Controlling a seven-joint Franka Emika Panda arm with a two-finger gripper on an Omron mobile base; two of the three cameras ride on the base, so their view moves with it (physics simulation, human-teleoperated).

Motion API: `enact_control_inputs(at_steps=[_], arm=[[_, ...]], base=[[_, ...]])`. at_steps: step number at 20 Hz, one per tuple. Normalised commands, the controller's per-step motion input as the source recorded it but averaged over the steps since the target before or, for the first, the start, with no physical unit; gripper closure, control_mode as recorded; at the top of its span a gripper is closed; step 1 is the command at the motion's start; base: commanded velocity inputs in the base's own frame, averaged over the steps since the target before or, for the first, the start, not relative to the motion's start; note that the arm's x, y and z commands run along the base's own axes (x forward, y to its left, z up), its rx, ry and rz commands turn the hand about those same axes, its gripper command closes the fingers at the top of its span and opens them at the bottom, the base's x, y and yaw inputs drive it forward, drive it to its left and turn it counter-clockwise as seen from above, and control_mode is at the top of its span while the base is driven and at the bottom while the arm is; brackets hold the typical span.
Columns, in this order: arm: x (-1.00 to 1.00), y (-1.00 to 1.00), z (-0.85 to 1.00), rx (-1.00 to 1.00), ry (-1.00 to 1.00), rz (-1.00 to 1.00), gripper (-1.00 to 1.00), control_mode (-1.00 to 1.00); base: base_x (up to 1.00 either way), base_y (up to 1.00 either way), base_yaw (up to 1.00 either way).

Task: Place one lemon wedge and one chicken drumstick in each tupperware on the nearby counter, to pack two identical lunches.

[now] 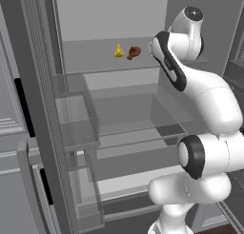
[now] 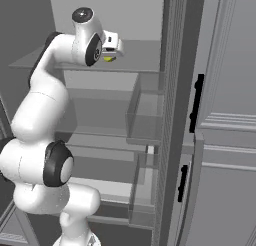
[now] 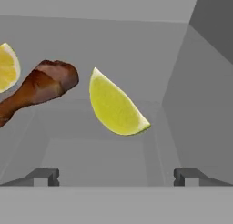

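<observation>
End effector [image 3: 116, 176]: fully open, empty | pale lemon wedge [image 3: 116, 105]: ahead between fingertips | dark drumstick [image 3: 38, 89]: beside it, left

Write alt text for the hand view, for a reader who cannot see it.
A pale yellow-green lemon wedge lies mid-frame on a grey shelf, ahead of the open pincer, whose two dark tips stand wide apart at the bottom. To its left lies a dark reddish-brown chicken drumstick, and a deeper yellow wedge is cut by the left edge.
</observation>
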Motion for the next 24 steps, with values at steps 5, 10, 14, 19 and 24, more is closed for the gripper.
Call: enact_control_inputs(at_steps=[5, 10, 14, 19, 24], arm=[[0.76, -0.06, -0.08, 0.0, 0.09, 0.03, -1.0, -1.0], [0.7, 0.0, -0.23, 0.0, 0.01, 0.05, -1.0, -1.0], [0.48, -0.01, -0.27, 0.0, 0.0, 0.04, -1.0, -1.0], [-0.15, 0.05, -0.69, -0.09, 0.0, 0.0, -1.0, -1.0], [-0.39, 0.09, -0.6, -0.1, -0.02, 0.0, 1.0, -1.0]], base=[[0.0, 0.0, 0.0], [0.0, 0.0, 0.0], [0.0, 0.0, 0.0], [0.0, 0.0, 0.0], [0.0, 0.0, 0.0]])
